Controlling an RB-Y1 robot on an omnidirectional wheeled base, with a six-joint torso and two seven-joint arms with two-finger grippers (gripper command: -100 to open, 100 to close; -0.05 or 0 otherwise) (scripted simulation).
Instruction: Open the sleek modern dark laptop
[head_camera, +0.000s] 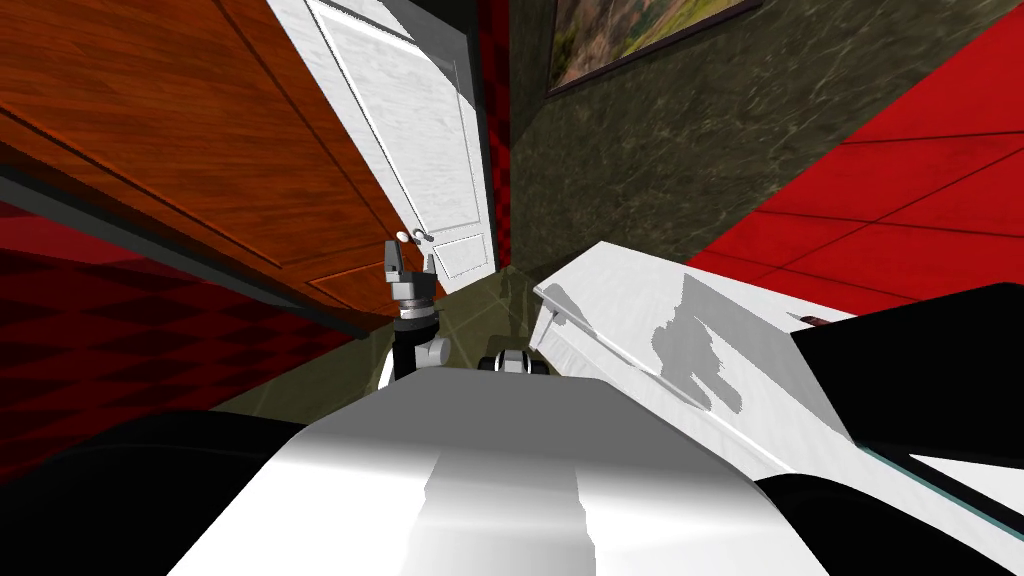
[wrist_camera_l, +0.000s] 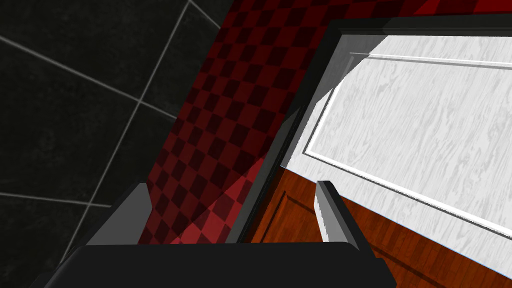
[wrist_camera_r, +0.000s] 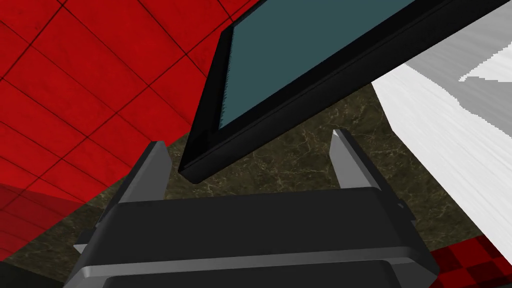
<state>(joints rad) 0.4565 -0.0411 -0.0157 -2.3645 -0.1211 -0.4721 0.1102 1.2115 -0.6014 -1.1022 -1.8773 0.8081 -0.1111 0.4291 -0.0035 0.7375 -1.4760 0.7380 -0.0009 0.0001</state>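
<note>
Right tool (wrist_camera_r: 248, 139) stands wide open, its two thin grey blade-like fingers (wrist_camera_r: 150, 170) rising from a dark box, and it holds nothing. In the right wrist view, one corner of the laptop (wrist_camera_r: 300, 50) sits in the gap between those fingers, just beyond the box. I cannot tell whether either blade touches it. The laptop reads there as a thin, flat slab with square edges: a smooth, dull teal face set in a plain black frame, with a black side wall below it. It runs slantwise away from the tool and across the edge of the surface (wrist_camera_r: 450, 130), which is white with fine grey streaks like brushed grain and carries a hard-edged shadow. Behind the corner lies the wall (wrist_camera_r: 300, 170), dark olive and marbled with pale veins, and past it red tiles (wrist_camera_r: 75, 75) with thin dark joints. In the head view the laptop (head_camera: 920, 350) shows as a black wedge at the right end of the long white surface (head_camera: 640, 310). The left tool (head_camera: 411, 258) is raised well to the left of the surface, and its fingers (wrist_camera_l: 327, 210) are also spread with nothing between them.
</note>
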